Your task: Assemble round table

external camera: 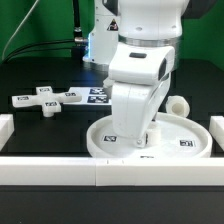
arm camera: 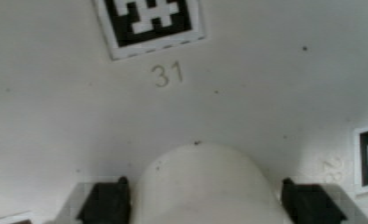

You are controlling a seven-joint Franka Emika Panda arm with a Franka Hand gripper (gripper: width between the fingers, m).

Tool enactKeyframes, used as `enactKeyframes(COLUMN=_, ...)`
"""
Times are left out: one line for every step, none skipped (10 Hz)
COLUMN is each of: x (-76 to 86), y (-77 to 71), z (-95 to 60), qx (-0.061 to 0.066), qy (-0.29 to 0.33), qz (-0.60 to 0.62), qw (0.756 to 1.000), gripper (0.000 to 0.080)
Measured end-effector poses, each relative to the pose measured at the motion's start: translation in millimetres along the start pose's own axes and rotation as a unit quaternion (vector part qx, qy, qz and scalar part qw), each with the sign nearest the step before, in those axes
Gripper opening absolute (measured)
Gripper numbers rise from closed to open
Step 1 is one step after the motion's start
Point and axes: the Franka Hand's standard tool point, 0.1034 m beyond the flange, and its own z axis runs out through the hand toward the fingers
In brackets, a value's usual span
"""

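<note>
The large round disc (external camera: 188,141) lies flat near the front of the table, with tags on its top. My gripper (external camera: 133,136) points straight down over the disc's middle, and the hub shows beside its finger. In the wrist view the black fingers (arm camera: 106,202) press on both sides of the disc's short white hub, which rises from its surface (arm camera: 252,100), where a tag and the number 31 show. The cross-shaped piece (external camera: 48,100) lies flat at the exterior view's left, apart from the disc.
The marker board (external camera: 98,96) lies behind the arm. White border bars run along the front (external camera: 100,170) and stand at both sides (external camera: 5,125). A small white rounded part (external camera: 178,105) shows just behind the disc at the exterior view's right.
</note>
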Motion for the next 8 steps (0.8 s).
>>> enactKeyframes(x=5.7, y=-2.2, z=-0.4, qx=0.001, qy=0.001, qz=-0.002, qw=1.000, gripper=0.0409)
enactKeyframes(x=9.2, y=-4.0, z=-0.2, qx=0.001, qy=0.001, qz=-0.002, qw=1.000, gripper=0.0409)
enactKeyframes(x=12.2, y=-5.3, z=0.3, qx=0.001, qy=0.001, qz=0.000, qw=1.000, gripper=0.0409)
enactKeyframes(x=12.2, y=-5.0, z=0.4, qx=0.000, qy=0.001, qz=0.004, qw=1.000, gripper=0.0409)
enactKeyframes(x=12.3, y=-5.0, z=0.8, qx=-0.003, qy=0.003, qz=0.023, qw=1.000, gripper=0.0409)
enactKeyframes(x=12.1, y=-4.9, z=0.6, qx=-0.003, qy=0.003, qz=0.022, qw=1.000, gripper=0.0409)
enactKeyframes(x=12.0, y=-5.0, z=1.0, qx=-0.003, qy=0.003, qz=0.022, qw=1.000, gripper=0.0409)
enactKeyframes(x=11.9, y=-5.0, z=1.0, qx=-0.003, qy=0.003, qz=0.023, qw=1.000, gripper=0.0572)
